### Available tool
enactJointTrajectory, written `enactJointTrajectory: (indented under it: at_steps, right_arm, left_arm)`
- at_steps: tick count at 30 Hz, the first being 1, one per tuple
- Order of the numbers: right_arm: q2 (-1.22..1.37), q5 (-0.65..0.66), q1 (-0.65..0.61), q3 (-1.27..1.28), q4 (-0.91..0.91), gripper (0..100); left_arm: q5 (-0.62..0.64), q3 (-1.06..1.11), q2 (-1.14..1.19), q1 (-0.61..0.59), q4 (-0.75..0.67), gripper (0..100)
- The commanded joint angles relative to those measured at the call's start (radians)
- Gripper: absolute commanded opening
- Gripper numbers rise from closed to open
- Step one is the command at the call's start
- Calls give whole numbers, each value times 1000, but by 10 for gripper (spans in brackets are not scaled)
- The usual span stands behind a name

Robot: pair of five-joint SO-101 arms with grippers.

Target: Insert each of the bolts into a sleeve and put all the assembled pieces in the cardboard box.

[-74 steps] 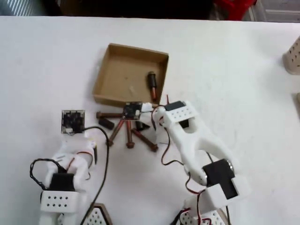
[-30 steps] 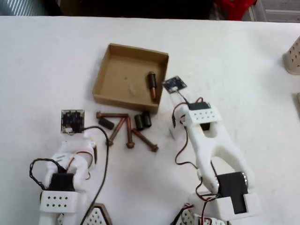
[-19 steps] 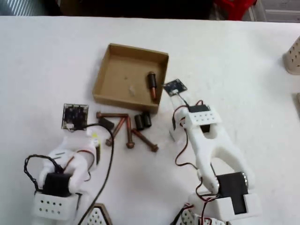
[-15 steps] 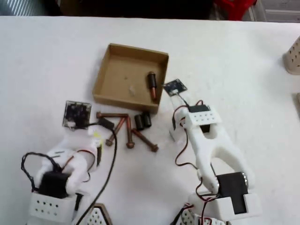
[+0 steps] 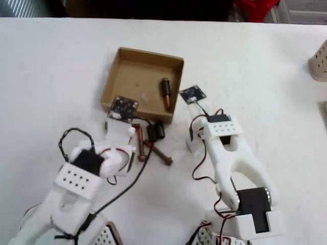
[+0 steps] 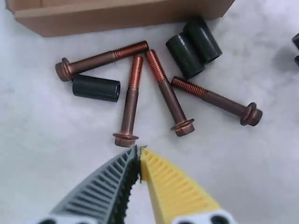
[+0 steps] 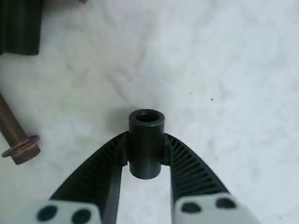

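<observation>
Several copper bolts (image 6: 128, 105) lie fanned out on the white table in front of the cardboard box (image 5: 130, 81). One black sleeve (image 6: 96, 88) lies among them and two more sleeves (image 6: 194, 46) sit side by side near the box wall (image 6: 117, 16). My left gripper (image 6: 139, 151) is shut and empty, its tips just short of a bolt's head. My right gripper (image 7: 146, 140) is shut on an upright black sleeve (image 7: 146, 123) above bare table, right of the pile. One assembled piece (image 5: 165, 93) lies in the box.
The left arm (image 5: 84, 168) slants in from the lower left and the right arm (image 5: 225, 153) stands right of the bolts. Their cables trail over the table. A tan object (image 5: 319, 61) sits at the right edge. Open white table lies to the left and beyond the box.
The left arm has swung right from the table's left side to over the bolts. The right arm drew back from the pile to its right early on, then kept still.
</observation>
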Motion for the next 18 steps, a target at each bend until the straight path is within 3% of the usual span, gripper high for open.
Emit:
enactJointTrajectory:
  at_steps: [1, 5, 10, 18]
  right_arm:
    - [-39, 2, 7, -6, -12, 18]
    - [-39, 2, 7, -6, -12, 18]
    - [-39, 2, 8, -5, -12, 18]
    - [-39, 2, 4, -5, -12, 18]
  left_arm:
    - [12, -51, 96, 4, -44, 139]
    - [12, -54, 179, -30, -101, 212]
    - [-40, -54, 242, -102, -196, 190]
    - [-100, -57, 328, -102, -298, 165]
